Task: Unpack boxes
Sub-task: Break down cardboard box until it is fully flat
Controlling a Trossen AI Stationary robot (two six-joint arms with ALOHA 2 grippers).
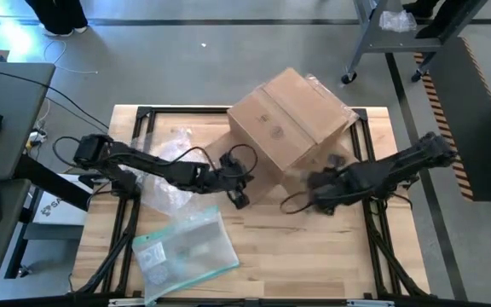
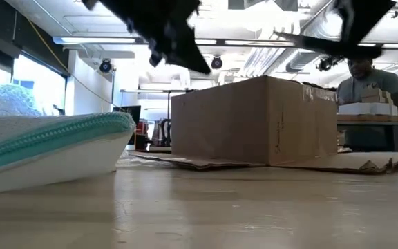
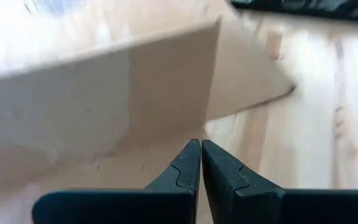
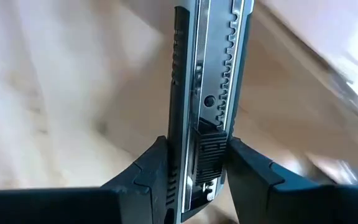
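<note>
The right gripper (image 4: 194,168) clamps a utility knife (image 4: 207,93) just beside the cardboard box (image 1: 290,119). The left gripper (image 3: 201,163), pinched shut on nothing, faces the box's flap (image 3: 253,74).

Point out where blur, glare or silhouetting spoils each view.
Right wrist view: the box cutter is sharp, everything behind it smeared. Left wrist view: the cardboard box is soft. Low view: arms are black silhouettes against bright ceiling lights, teal-edged pouch blurred close up. High view: clean.
</note>
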